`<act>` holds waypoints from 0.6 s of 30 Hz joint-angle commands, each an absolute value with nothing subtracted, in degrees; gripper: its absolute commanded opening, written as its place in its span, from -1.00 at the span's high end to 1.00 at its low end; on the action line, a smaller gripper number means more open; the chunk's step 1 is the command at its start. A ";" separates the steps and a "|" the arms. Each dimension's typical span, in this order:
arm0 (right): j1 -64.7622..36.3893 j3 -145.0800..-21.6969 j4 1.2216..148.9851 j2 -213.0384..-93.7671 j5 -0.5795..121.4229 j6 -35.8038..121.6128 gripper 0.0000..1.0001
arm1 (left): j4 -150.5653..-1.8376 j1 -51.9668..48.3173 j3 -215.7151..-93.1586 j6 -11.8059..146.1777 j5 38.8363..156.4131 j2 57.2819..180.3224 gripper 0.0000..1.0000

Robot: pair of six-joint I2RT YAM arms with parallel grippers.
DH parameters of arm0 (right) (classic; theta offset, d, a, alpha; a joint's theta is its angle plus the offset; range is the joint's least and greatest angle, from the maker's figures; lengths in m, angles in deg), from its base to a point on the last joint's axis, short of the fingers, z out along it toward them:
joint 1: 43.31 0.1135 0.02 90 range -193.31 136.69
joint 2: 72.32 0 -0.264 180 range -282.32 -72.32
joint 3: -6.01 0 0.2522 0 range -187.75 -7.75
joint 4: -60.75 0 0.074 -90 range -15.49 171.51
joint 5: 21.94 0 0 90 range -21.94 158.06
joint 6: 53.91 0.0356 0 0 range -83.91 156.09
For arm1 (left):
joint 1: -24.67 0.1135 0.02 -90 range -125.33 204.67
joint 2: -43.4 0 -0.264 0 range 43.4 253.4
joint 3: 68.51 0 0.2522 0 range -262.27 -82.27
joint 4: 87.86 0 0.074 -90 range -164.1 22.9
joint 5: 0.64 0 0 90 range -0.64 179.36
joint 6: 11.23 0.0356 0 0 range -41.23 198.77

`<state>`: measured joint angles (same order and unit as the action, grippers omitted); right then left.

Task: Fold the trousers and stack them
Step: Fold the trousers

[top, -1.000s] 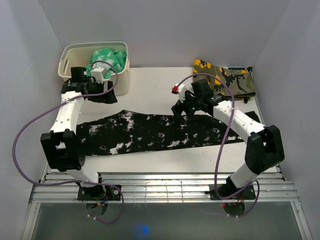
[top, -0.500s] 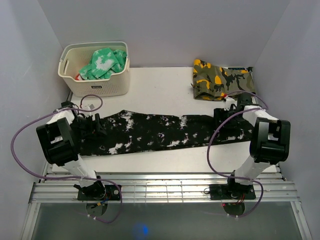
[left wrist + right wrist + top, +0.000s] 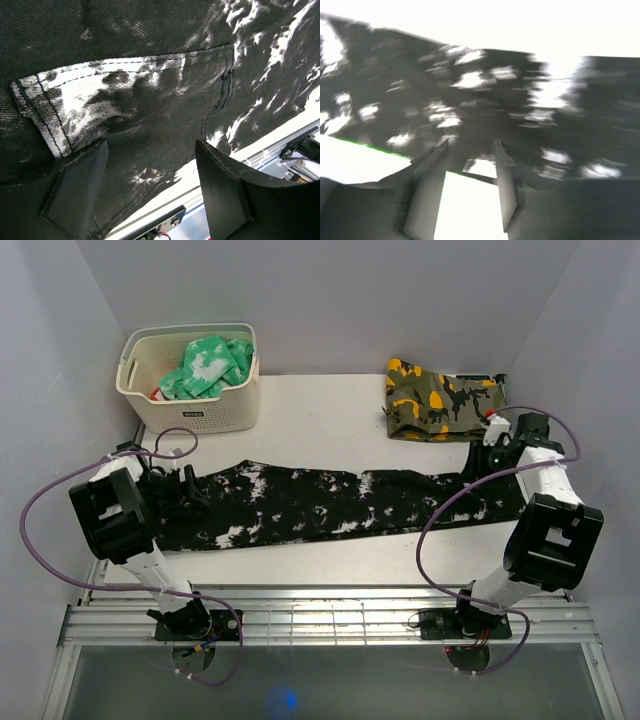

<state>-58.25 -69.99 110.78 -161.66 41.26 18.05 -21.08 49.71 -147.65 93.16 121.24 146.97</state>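
Observation:
The black, white-speckled trousers (image 3: 330, 502) lie flat across the table, waist at the left and leg ends at the right. My left gripper (image 3: 188, 490) is low over the waist end. Its wrist view shows the jaws wide apart (image 3: 150, 145) above the fabric (image 3: 150, 75), close to a pocket seam and the near edge. My right gripper (image 3: 490, 458) is at the far edge of the leg ends. In the blurred right wrist view its fingers (image 3: 437, 155) stand apart, with the trousers' edge (image 3: 445, 85) across the tips and bare table between them.
A cream basket (image 3: 190, 418) holding a green-and-white garment (image 3: 205, 365) stands at the back left. A folded camouflage garment (image 3: 445, 400) lies at the back right, just behind my right gripper. Metal rails (image 3: 330, 610) run along the near table edge.
My left arm has swung from the basket down to the waist end. The right arm has moved from the middle out to the leg ends, and its jaws have narrowed.

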 commanded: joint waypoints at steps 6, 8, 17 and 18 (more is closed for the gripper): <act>-72.99 -72.88 112.66 -163.01 57.68 8.50 0.29 | -29.19 51.22 -146.87 97.92 109.40 148.86 -0.66; -75.47 -72.88 112.48 -165.03 59.36 6.74 0.24 | -29.45 51.13 -146.78 98.01 109.49 148.78 -0.65; -79.96 -70.42 106.59 -169.35 63.14 3.31 0.18 | -29.80 51.13 -146.34 97.66 109.14 149.39 -0.64; -79.96 -70.51 106.15 -169.70 63.14 3.22 0.18 | -29.80 51.13 -146.34 97.75 109.05 149.31 -0.64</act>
<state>-79.67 -70.56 109.49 -169.07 61.84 5.09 -21.08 49.71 -147.63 93.36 121.09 146.97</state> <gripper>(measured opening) 0.407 0.824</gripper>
